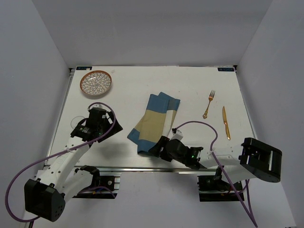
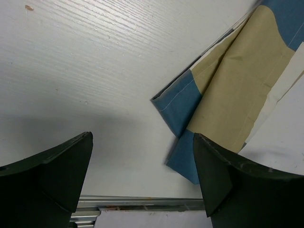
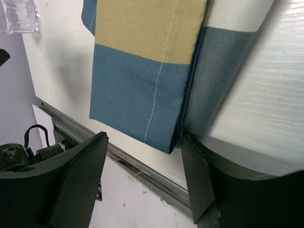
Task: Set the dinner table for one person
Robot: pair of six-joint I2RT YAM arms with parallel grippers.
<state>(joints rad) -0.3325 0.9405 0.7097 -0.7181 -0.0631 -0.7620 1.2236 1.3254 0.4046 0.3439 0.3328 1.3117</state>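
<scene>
Unfinished: blue-and-tan checked cloth placemat (image 1: 154, 121) lies folded; patterned round plate (image 1: 96, 83), gold fork (image 1: 209, 103), gold knife (image 1: 226, 122) lie unplaced. Fingers wide, empty: left gripper (image 2: 142, 137). Partly open, closing on the placemat's folded edge: right gripper (image 3: 142, 137).

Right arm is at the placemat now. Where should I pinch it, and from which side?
I'd take the near corner of the placemat, coming in from the table's front edge. Its folded layers stack there into one thick blue lip lying flat by the edge, and the right gripper is closing right at it.

Left tool (image 2: 142, 164) hangs raised, spread wide; right tool (image 3: 145, 159) hangs low, partly open
</scene>
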